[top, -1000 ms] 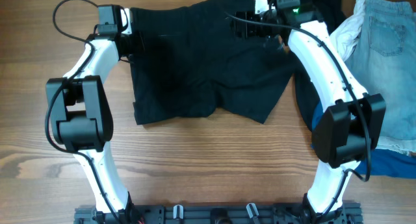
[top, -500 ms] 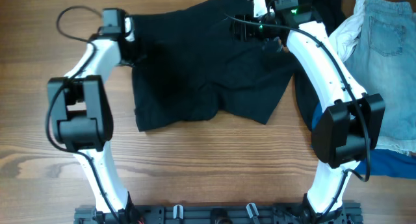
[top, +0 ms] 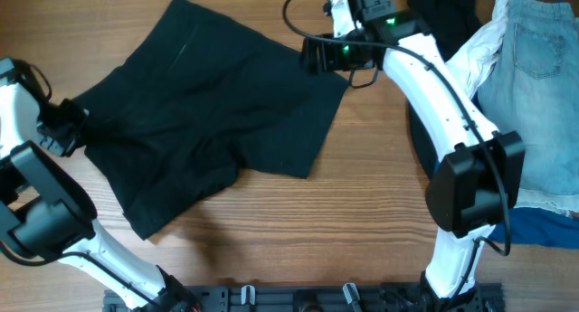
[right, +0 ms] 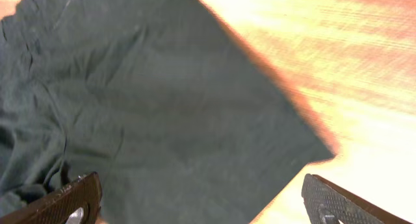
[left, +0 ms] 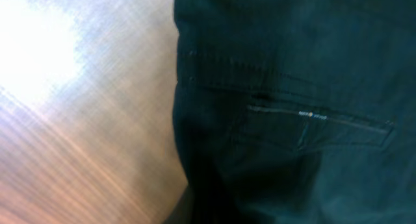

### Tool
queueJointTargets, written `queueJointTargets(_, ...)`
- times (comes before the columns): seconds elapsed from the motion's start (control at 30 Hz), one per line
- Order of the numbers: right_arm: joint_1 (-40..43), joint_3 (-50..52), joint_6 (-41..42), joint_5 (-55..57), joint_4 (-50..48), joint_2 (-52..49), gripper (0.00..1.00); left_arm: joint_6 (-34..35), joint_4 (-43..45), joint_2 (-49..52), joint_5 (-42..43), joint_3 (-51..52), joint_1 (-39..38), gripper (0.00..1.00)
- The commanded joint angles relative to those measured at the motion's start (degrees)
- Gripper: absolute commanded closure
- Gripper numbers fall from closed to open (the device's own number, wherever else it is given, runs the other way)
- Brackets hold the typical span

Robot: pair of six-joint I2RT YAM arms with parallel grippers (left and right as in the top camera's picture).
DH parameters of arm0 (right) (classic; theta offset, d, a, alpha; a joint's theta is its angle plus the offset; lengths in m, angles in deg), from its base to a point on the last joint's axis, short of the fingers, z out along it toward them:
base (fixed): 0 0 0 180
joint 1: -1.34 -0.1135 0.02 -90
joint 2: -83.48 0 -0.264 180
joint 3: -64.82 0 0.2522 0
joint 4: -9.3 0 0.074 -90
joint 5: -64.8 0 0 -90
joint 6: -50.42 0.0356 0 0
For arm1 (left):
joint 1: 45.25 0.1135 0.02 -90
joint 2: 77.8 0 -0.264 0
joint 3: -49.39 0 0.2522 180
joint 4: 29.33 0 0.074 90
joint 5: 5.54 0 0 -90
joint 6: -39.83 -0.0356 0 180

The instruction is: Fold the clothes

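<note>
The black garment (top: 208, 122) lies spread and skewed across the left half of the wooden table, its waist toward the far side. My left gripper (top: 72, 127) is at the far left, shut on the garment's left edge, where the cloth bunches. In the left wrist view I see only the black garment (left: 292, 87) with a stitched pocket seam beside bare wood; the fingers are hidden. My right gripper (top: 310, 55) hovers open over the garment's far right corner. The right wrist view shows both fingertips (right: 78, 199) wide apart above the black garment (right: 162, 107), holding nothing.
A pile of clothes sits at the right edge: a light-denim piece (top: 543, 95), a white one (top: 479, 45), a bright-blue one (top: 543, 229) and another black one (top: 443, 9). The arms' mounting rail (top: 298, 298) runs along the near edge.
My left gripper shut on the black garment and swung far left, dragging and turning the cloth leftward. My right gripper shifted slightly left and stayed open.
</note>
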Motion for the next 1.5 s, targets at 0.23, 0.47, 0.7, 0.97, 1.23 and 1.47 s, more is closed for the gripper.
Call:
queueJointTargets(0.23, -4.98, 0.59, 0.98, -0.94, 6.1, 0.42, 0.0, -1.97, -4.44, -1.03, 0.11, 0.37, -0.83, 0.96)
queueJointTargets(0.47, -7.41, 0.57, -0.85, -1.07, 6.16, 2.69, 0.0, -5.18, -5.86, -1.03, 0.31, 0.37, -0.83, 0.51)
queueJointTargets(0.7, -7.65, 0.57, -0.87, -1.16, 6.6, 4.85, 0.0, -5.14, -6.27, -1.07, 0.31, 0.37, -0.66, 0.39)
queueJointTargets(0.97, -7.65, 0.57, -2.21, -1.16, 6.58, 5.05, 0.0, -4.92, -6.23, -1.2, 0.26, 0.37, -0.66, 0.4)
queueJointTargets(1.23, -7.65, 0.57, -2.29, -0.9, 5.92, 5.03, 0.0, -4.9, -6.25, -3.23, -0.13, 0.37, -0.28, 0.4)
queueJointTargets(1.47, -7.61, 0.59, 2.86, 6.08, 6.64, 4.81, 0.0, -7.76, -6.88, -5.86, 1.01, 0.37, -1.27, 0.4)
